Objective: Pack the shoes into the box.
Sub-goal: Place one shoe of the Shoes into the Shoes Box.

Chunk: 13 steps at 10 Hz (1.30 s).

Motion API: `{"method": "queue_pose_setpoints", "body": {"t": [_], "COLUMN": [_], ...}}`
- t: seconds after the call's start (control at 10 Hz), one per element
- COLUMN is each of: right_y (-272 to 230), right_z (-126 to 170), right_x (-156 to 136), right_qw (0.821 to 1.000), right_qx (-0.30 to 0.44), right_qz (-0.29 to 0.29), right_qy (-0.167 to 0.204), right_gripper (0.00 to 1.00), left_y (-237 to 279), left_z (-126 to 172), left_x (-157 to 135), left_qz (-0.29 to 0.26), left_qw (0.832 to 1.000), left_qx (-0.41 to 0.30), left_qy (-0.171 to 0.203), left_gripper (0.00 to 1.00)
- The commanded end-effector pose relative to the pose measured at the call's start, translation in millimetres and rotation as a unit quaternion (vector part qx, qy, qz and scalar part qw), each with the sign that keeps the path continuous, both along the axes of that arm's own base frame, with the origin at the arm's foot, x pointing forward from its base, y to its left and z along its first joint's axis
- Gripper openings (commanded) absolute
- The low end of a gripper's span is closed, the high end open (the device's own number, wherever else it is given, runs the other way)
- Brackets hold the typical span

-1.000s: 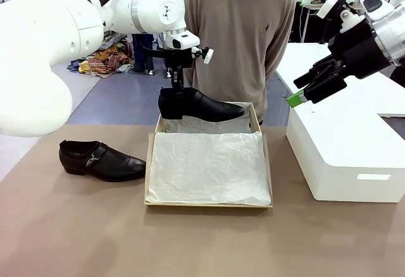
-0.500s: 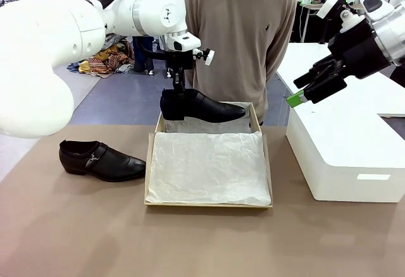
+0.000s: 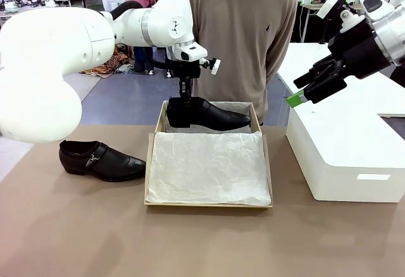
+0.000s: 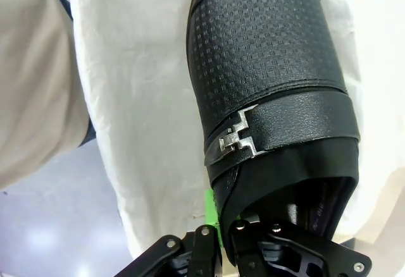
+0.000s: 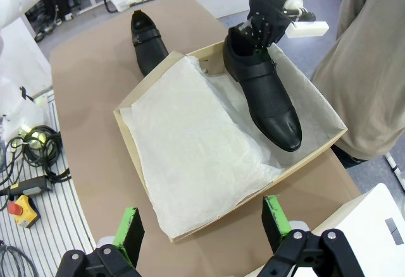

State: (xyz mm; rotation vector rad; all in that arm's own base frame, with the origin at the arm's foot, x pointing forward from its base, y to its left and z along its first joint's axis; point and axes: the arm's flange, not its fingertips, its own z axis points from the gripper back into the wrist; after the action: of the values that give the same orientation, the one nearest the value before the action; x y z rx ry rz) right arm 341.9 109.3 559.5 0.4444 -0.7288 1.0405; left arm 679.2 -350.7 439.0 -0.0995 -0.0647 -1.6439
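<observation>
My left gripper [image 3: 185, 97] is shut on the heel collar of one black shoe [image 3: 212, 115], holding it low over the far end of the brown box [image 3: 150, 163], toe pointing right. In the left wrist view the shoe [image 4: 269, 68] hangs over white tissue paper [image 4: 139, 68], with a green pad [image 4: 209, 210] against its collar by the buckle [image 4: 237, 140]. The other shoe [image 3: 101, 160] lies on the table left of the box. My right gripper [image 3: 314, 82] stands open in the air above the white box. From the right wrist, the held shoe [image 5: 266, 93] is inside the box [image 5: 147, 185].
A large white box [image 3: 342, 157] stands on the table's right side. A person in a beige sweater [image 3: 243, 30] stands just behind the brown box. The near half of the table [image 3: 190, 245] is bare. Cables and a yellow control box [image 5: 25, 207] lie beyond the table edge.
My left arm has moved right and down, carrying the shoe from above the box's far left corner down into its far end. The right arm has stayed still.
</observation>
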Motion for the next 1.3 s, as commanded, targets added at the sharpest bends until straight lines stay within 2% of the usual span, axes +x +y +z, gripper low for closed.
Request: {"method": "queue_pose_setpoints", "body": {"t": [0.0,0.8,1.2], "right_y": [-1,-1,-1], "right_z": [-1,-1,-1], "right_x": [3,3,3], "right_qw": [1.000,1.000,1.000], "right_qx": [0.011,0.011,0.011], "right_qz": [0.013,0.013,0.013], "right_qy": [-0.007,-0.007,-0.007], "right_gripper": [1.00,1.00,1.00], "left_y": [-4,4,6], "left_z": [-4,-38,-49], "left_x": [-1,-6,-5], "left_qz": [0.025,0.061,0.084], "left_qw": [1.000,0.997,0.996], "left_qx": [0.010,0.045,0.039], "left_qy": [-0.013,-0.023,-0.014], "left_gripper": [0.00,0.00,0.00]}}
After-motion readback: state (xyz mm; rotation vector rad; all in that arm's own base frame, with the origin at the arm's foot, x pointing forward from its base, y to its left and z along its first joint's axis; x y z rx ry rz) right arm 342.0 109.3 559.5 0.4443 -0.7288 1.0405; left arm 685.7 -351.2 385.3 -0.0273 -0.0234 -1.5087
